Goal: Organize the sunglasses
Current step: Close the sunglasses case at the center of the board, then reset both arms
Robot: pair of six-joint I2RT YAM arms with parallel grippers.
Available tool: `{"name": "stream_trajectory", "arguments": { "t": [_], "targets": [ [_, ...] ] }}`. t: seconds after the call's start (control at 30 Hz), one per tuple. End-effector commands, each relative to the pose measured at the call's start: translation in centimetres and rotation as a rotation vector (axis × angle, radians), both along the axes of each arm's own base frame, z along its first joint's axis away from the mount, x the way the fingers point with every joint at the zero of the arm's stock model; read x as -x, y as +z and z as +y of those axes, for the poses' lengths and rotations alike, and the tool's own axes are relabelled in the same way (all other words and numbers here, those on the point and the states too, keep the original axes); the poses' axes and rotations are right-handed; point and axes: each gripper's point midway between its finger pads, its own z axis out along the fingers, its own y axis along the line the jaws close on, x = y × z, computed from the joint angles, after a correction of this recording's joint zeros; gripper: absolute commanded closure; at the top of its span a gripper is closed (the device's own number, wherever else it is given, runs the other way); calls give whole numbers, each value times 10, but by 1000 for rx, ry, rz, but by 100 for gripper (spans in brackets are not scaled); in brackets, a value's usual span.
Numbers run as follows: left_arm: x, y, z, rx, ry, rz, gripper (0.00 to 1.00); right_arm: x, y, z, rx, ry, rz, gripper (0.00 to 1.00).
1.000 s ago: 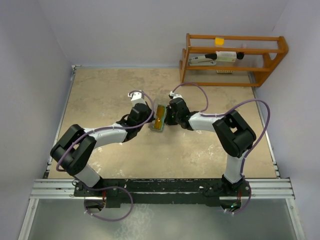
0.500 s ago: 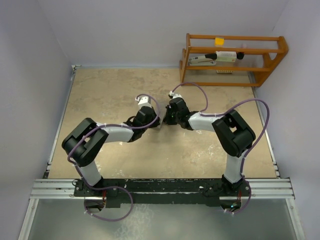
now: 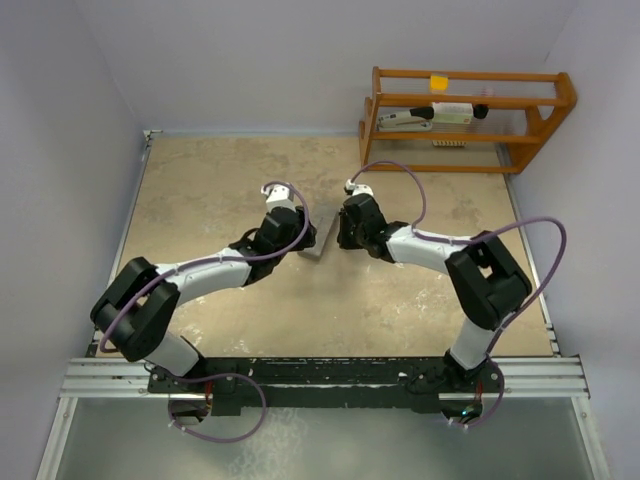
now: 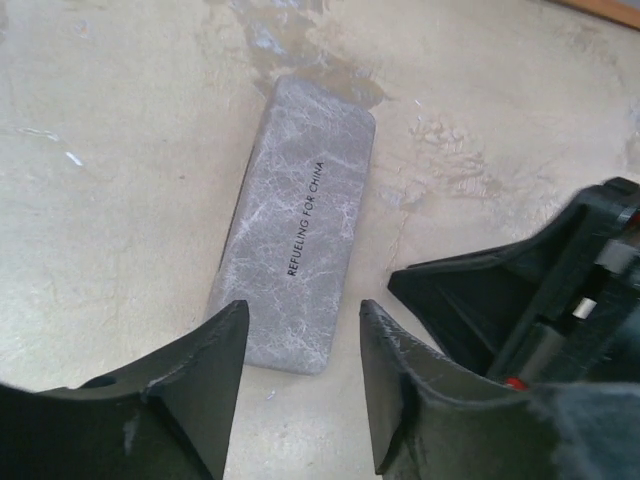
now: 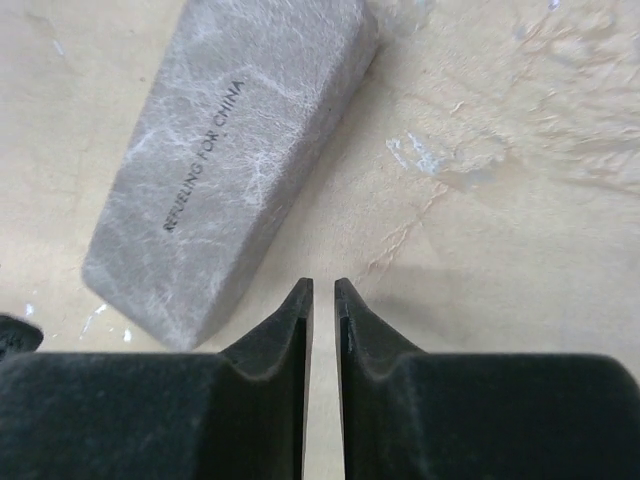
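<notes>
The grey marbled case (image 3: 313, 244) lies closed and flat on the table between my two grippers. It shows in the left wrist view (image 4: 300, 260) and the right wrist view (image 5: 225, 160). The orange sunglasses are not in view. My left gripper (image 3: 301, 234) is open and empty, its fingertips (image 4: 225, 330) just short of the case's near end and off it. My right gripper (image 3: 343, 232) is empty, with its jaws almost together (image 5: 323, 290), just to the right of the case and not touching it. It also shows in the left wrist view (image 4: 540, 300).
A wooden rack (image 3: 470, 118) stands at the back right against the wall, with a few small items on its shelves. Grey walls bound the tan table at the left, back and right. Purple cables loop over both arms.
One second ago the case stood open with the orange glasses showing inside. My left arm swung over it and back. Now the case is closed and both grippers are off it.
</notes>
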Motion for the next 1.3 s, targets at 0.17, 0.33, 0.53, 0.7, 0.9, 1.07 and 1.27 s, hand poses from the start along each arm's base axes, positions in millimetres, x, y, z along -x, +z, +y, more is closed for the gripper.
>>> {"name": "stream_trajectory", "arguments": {
  "t": [0.17, 0.33, 0.53, 0.7, 0.9, 1.07, 1.27],
  "targets": [
    [1, 28, 25, -60, 63, -75, 45, 7, 46, -27, 66, -24, -97, 67],
    [4, 28, 36, -76, 98, -82, 41, 11, 49, -30, 67, -23, -94, 56],
    [6, 28, 56, -132, 170, -80, 38, 15, 56, -33, 53, -32, -108, 27],
    [10, 23, 69, -172, 207, -76, 37, 16, 57, -38, 74, -38, -107, 10],
    [15, 29, 79, -159, 222, -117, 35, 18, 61, -47, 90, -57, -129, 1],
    [18, 31, 84, -166, 234, -126, 34, 17, 71, -59, 120, -93, -162, 1],
    [18, 29, 86, -180, 228, -131, 33, 21, 75, -69, 142, -105, -186, 1]
  ]
}}
